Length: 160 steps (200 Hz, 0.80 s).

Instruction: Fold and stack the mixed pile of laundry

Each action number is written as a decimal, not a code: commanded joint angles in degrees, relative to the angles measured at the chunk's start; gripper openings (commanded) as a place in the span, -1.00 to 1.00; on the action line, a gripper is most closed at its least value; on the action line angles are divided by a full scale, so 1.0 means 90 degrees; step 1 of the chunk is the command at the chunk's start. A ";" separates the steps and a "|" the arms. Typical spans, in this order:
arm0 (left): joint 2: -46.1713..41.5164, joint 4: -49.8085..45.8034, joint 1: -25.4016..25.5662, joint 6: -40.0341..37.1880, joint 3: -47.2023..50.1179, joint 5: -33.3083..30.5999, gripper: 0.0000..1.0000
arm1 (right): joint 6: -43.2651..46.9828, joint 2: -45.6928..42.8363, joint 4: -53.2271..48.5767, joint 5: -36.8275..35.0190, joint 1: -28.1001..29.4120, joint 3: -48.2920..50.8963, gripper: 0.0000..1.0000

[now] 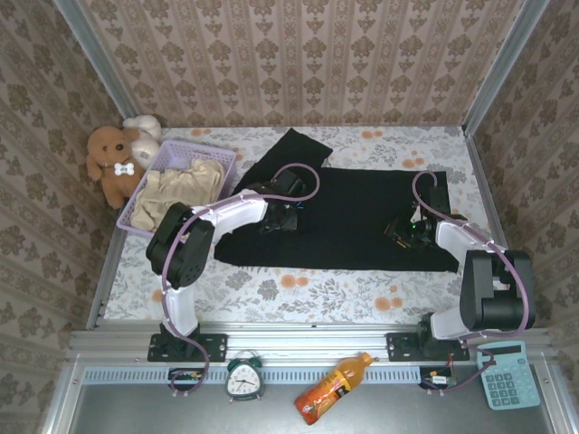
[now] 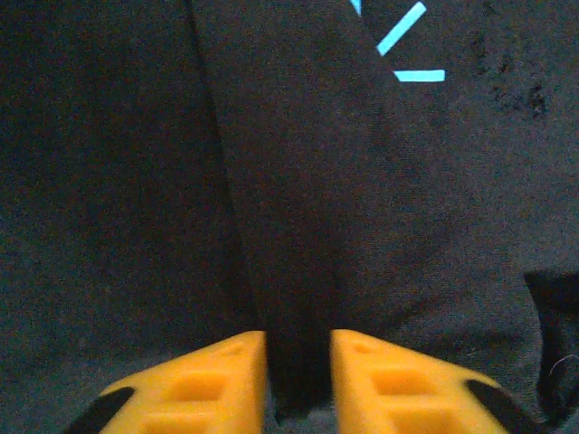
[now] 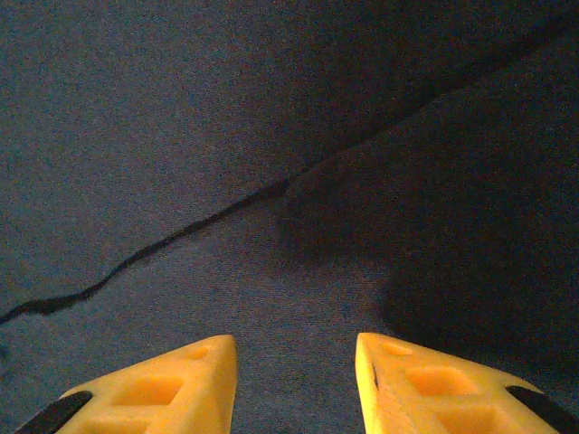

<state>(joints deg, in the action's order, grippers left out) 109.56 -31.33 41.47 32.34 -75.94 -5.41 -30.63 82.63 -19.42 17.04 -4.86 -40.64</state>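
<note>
The large black garment (image 1: 362,217) lies spread flat across the middle of the table. My left gripper (image 1: 280,217) sits low on its left part. In the left wrist view its yellow fingers (image 2: 226,380) stand slightly apart, open, with a raised ridge of the black cloth (image 2: 289,226) running between them; a light-blue starburst mark (image 2: 407,45) shows ahead. My right gripper (image 1: 403,231) rests over the garment's right part, open, with flat black cloth (image 3: 271,136) and nothing else between its fingers (image 3: 416,384). The cream-beige garment (image 1: 181,190) lies bunched in the basket.
A lavender mesh basket (image 1: 194,145) stands at the back left, with a brown teddy bear (image 1: 110,158) and a white one (image 1: 143,127) beside it. On the near ledge lie an alarm clock (image 1: 244,378), an orange bottle (image 1: 330,389) and a calculator (image 1: 507,375).
</note>
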 commanded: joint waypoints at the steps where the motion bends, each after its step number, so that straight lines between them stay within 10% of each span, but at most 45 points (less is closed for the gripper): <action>1: 0.0020 -0.0441 -0.0058 -0.0192 -0.0200 -0.0165 -0.36 | -0.0024 0.0098 0.0063 0.0131 0.0003 0.0078 -0.17; 160: -0.0035 -0.0042 0.0034 0.0243 0.0216 0.0035 -0.32 | -0.0017 0.0162 0.0078 0.0193 0.0003 0.0079 -0.16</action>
<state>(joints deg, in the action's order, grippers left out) 109.03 -30.87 41.91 33.43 -74.59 -3.92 -30.61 83.26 -19.40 17.26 -4.86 -40.64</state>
